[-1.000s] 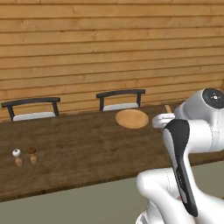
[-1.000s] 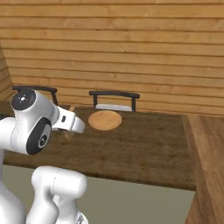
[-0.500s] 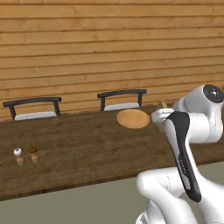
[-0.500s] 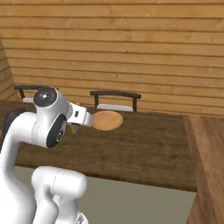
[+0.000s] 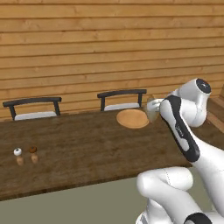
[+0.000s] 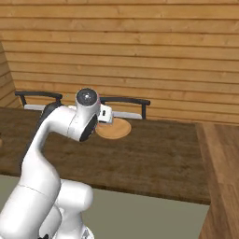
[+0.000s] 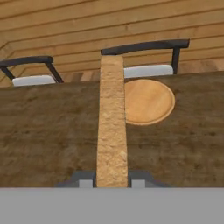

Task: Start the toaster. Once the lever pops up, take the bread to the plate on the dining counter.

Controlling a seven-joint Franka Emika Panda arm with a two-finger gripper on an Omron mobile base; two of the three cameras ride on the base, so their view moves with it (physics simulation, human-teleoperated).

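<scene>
1. Tan and grainy, the bread stands on edge between the fingertips of the gripper, seen edge-on as a long narrow strip running away from the hand.
2. The jaws are closed on the slice across its flat faces, at the near end, so the hold is a pinch through the thin dimension.
3. Toast like this should be light and fairly stiff but brittle; a hard squeeze could crack or crumble it, and the dry crumb probably gives decent friction, so it is unlikely to slip.
4. With only one end held, the long free part acts as a lever: a knock against the counter could snap it or twist it in the jaws.
5. In the hand view the slice lies just beside the plate, overlapping its left rim; how high it hangs above the counter is hard to judge.
6. The plate sits near the far edge of the counter, in front of a chair, with the hand close beside it.
7. Two small shakers stand close together, at the other end.
</scene>
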